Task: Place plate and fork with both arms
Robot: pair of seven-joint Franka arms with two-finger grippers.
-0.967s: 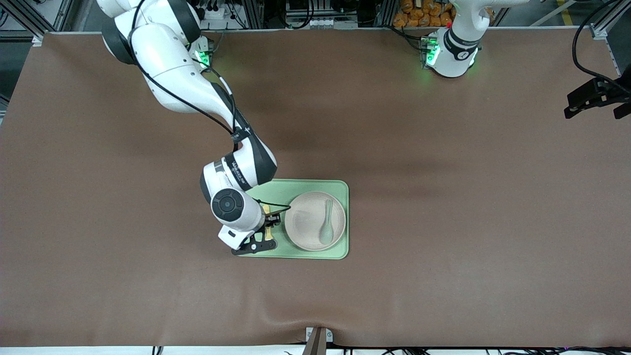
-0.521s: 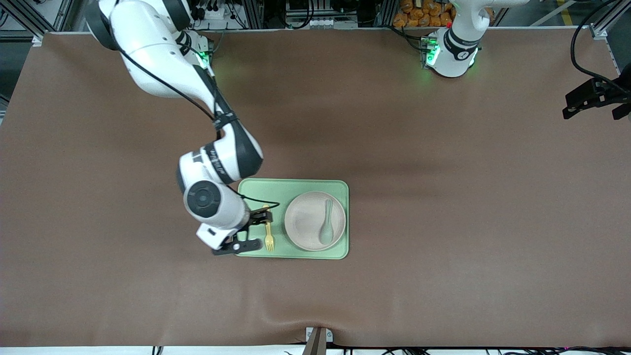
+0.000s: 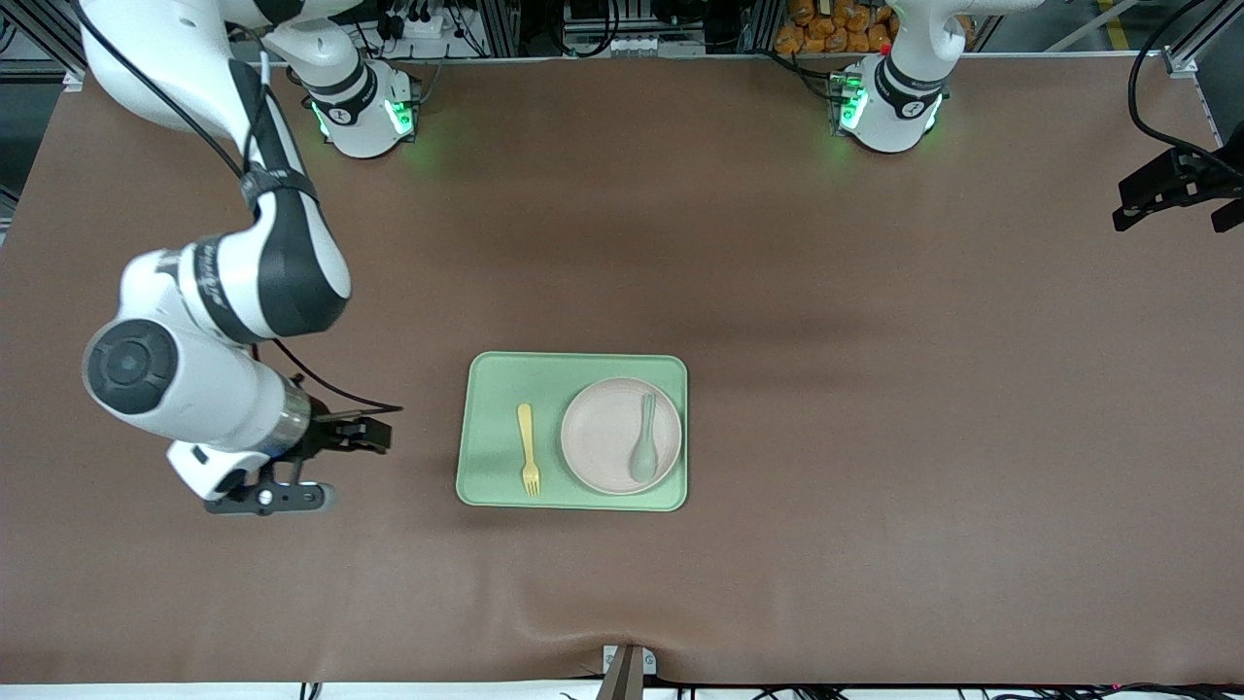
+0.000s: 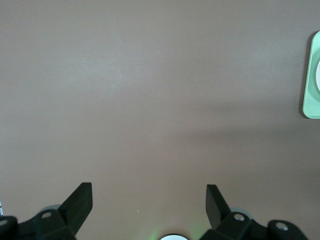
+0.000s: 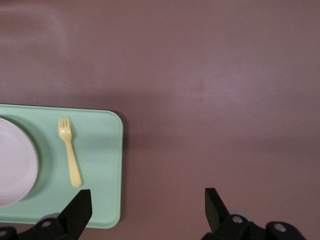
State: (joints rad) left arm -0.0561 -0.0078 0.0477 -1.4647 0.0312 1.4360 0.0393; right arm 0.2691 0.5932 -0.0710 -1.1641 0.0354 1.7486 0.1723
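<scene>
Brown matting covers the whole table [image 3: 777, 243], robot bases lined along its top edge, and the action sits low and central.

Right gripper [image 3: 311, 467] first: it hangs over bare mat toward the right arm's end of the table, jaws spread wide, nothing between them. The right wrist view confirms it, both fingertips [image 5: 80, 207] apart over mat and tray edge.

Out from there, at about three o'clock of that gripper in the front view, lies the light-green tray [image 3: 573, 367]. On it, the fork [image 3: 528, 449], pale yellow, flat, tines pointing toward the front camera. Just beside it, at its three o'clock, the plate [image 3: 603, 437], and a grey-green spoon [image 3: 644, 452] resting in it.

Left gripper [image 3: 1176, 190] waits well apart, over the mat at the left arm's end, jaws wide and empty.

Both pieces look placed, so the job reads as done or close to it. Handling, as a judgement: the fork looks light, stiff and thin, best pinched across the handle's middle. The plate seems light, rigid and probably slick; its shallow rim is the only hold, and the spoon could slide if it tilts.
</scene>
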